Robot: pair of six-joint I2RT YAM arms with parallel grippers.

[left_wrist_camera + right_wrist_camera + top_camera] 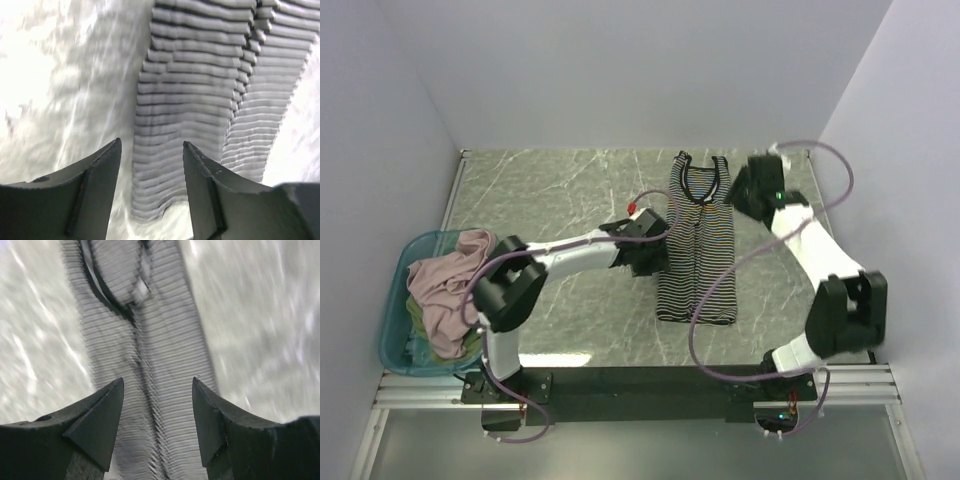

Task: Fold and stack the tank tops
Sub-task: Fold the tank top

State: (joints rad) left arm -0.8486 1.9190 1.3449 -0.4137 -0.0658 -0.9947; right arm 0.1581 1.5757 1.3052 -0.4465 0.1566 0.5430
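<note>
Striped tank top (697, 245) lies flat on the desk (570, 190) as a narrow strip. Its long axis runs far-to-near, neckline at the far end. Left arm (582, 248) is nearer, just beside the left edge at mid-length. Right arm (810, 240) is by the neckline. Both jaws released, empty.

You had the left arm (570, 250) stretched low from its near-left base toward the middle of the scene. The left gripper (151, 147) pointed right, its two fingers (95, 185) parted with nothing pinched between them. Your right arm (820, 250) stood bent at the elbow, leaning far and left. The right gripper (158, 385) was tipped downward, its jaws likewise spread and empty.
</note>
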